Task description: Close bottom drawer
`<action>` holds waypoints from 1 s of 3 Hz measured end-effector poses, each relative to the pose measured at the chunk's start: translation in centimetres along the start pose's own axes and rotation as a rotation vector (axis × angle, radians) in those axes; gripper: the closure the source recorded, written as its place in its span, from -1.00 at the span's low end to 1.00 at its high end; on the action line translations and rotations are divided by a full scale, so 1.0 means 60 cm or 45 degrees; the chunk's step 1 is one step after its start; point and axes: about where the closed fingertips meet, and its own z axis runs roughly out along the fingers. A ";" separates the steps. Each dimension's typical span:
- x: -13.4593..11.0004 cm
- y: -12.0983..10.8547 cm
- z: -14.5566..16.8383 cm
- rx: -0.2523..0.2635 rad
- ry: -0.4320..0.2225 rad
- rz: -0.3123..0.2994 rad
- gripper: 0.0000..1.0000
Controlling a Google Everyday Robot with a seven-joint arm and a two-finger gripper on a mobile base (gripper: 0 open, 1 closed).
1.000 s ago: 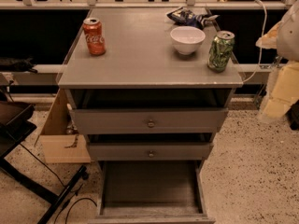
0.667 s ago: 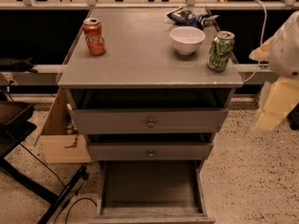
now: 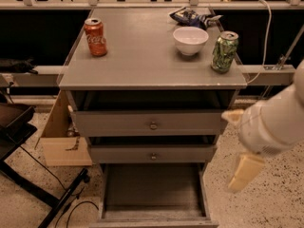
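Observation:
The grey cabinet [image 3: 152, 75] has three drawers. The bottom drawer [image 3: 153, 194] is pulled far out, a long shallow grey tray, empty inside; its front panel [image 3: 154, 221] is at the picture's lower edge and its knob is out of view. The middle drawer [image 3: 153, 154] and the top drawer [image 3: 151, 123] each stick out a little. My gripper [image 3: 242, 172] hangs at the right of the cabinet, beside the middle drawer's height, on the end of the white arm [image 3: 275, 122]. It touches nothing.
On the cabinet top stand a red cola can [image 3: 95, 37], a white bowl [image 3: 190, 40], a green can [image 3: 224, 52] and a chip bag [image 3: 194, 16]. A cardboard box [image 3: 59, 137] sits left of the cabinet, a black stand [image 3: 19, 141] and cables further left.
My arm and gripper have moved down and left, from beside the cabinet top to beside the drawers. The drawers have not moved.

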 end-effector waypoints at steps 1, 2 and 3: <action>0.060 0.057 0.187 -0.135 -0.025 0.074 -1.00; 0.116 0.094 0.333 -0.230 -0.008 0.154 -1.00; 0.153 0.118 0.418 -0.286 0.016 0.219 -1.00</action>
